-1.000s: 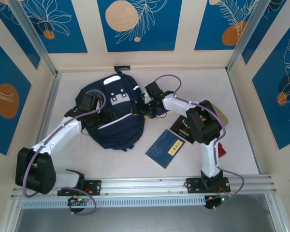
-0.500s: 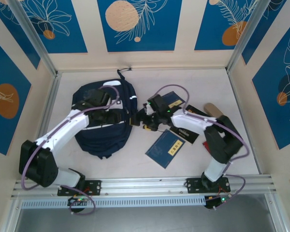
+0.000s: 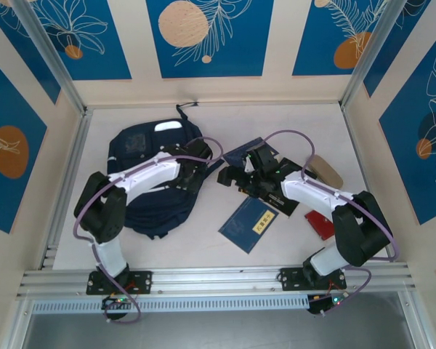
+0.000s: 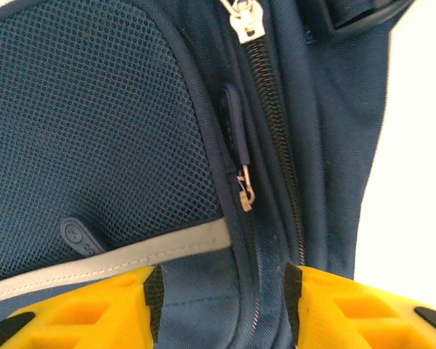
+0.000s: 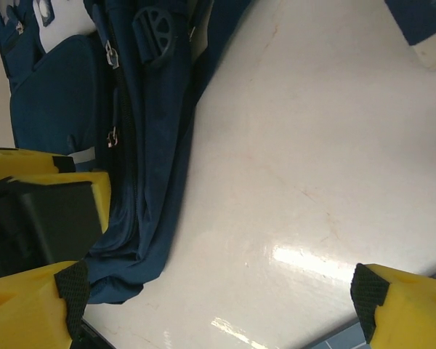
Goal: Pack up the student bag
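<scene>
The student bag (image 3: 142, 156), a dark navy backpack with a grey stripe, lies at the left of the table. My left gripper (image 3: 194, 172) is at the bag's right edge. In the left wrist view its yellow fingers (image 4: 334, 305) are closing on a ridge of the student bag (image 4: 94, 131) beside the zipper (image 4: 276, 131), just below a small metal pull (image 4: 245, 193). My right gripper (image 3: 229, 177) stands wide open just right of the bag. In the right wrist view the right gripper (image 5: 218, 291) is over bare table, with the bag's edge (image 5: 145, 145) beside its left finger.
A dark blue book (image 3: 251, 224) lies in front of the right gripper, and another (image 3: 245, 151) lies partly under the right arm. A black flat item (image 3: 276, 200), a red thing (image 3: 321, 224) and a tan object (image 3: 325, 171) lie on the right. Walls enclose the table.
The left arm swung right across the bag to its right edge and its jaws narrowed. The right gripper drew back to the right and opened wider. The bag shifted left.
</scene>
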Robot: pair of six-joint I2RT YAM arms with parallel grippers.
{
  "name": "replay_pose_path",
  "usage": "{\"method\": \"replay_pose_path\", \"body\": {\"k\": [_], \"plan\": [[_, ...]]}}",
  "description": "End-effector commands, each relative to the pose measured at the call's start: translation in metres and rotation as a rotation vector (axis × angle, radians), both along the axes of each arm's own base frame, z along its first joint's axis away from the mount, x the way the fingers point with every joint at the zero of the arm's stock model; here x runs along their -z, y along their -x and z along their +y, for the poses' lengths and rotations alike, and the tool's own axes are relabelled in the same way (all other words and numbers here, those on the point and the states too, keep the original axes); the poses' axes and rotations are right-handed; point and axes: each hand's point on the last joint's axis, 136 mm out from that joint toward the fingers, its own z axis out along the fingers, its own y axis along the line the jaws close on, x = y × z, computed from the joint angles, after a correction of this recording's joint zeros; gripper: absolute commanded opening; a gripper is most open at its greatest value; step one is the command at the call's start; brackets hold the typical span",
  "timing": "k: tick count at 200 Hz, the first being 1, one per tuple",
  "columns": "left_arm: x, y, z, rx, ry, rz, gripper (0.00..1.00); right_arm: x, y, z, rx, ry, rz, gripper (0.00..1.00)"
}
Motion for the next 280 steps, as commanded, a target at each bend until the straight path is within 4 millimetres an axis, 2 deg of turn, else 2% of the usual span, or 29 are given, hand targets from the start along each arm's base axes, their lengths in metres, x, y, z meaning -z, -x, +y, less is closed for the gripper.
{"method": "replay_pose_path", "body": {"k": [1,20,47,74,98,139,180,202,221,239,280], "plan": [[0.004,0.004,0.011,0.031,-0.104,0.041,0.48,-0.001,-0.002,-0.005,0.037,-0.027,0.006,0.93],[0.010,0.006,0.014,0.035,-0.137,0.066,0.47,-0.004,-0.006,-0.005,0.043,-0.058,0.011,0.88],[0.009,0.004,0.017,0.033,-0.160,0.060,0.43,-0.008,-0.010,-0.004,0.041,-0.075,-0.011,0.87],[0.006,0.005,0.014,0.061,-0.160,0.079,0.24,-0.008,-0.013,-0.005,0.039,-0.090,-0.018,0.85],[-0.023,0.006,0.023,0.081,-0.184,0.053,0.16,-0.012,-0.012,0.003,-0.014,-0.135,-0.036,0.85],[-0.088,0.009,0.035,0.093,-0.150,-0.066,0.04,-0.016,-0.019,0.015,-0.090,-0.156,-0.076,0.81],[-0.145,0.004,0.052,0.078,-0.125,-0.210,0.00,-0.022,-0.029,0.041,-0.246,-0.182,-0.141,0.77],[-0.163,0.002,0.061,0.089,-0.128,-0.262,0.00,-0.029,-0.037,0.051,-0.349,-0.185,-0.245,0.72],[-0.174,0.002,0.064,0.113,-0.116,-0.291,0.00,-0.033,-0.042,0.057,-0.419,-0.177,-0.353,0.71],[-0.184,0.002,0.066,0.126,-0.104,-0.323,0.00,-0.038,-0.044,0.062,-0.484,-0.186,-0.448,0.66],[-0.208,-0.003,0.074,0.125,-0.124,-0.414,0.00,-0.043,-0.051,0.072,-0.538,-0.206,-0.517,0.64]]}}
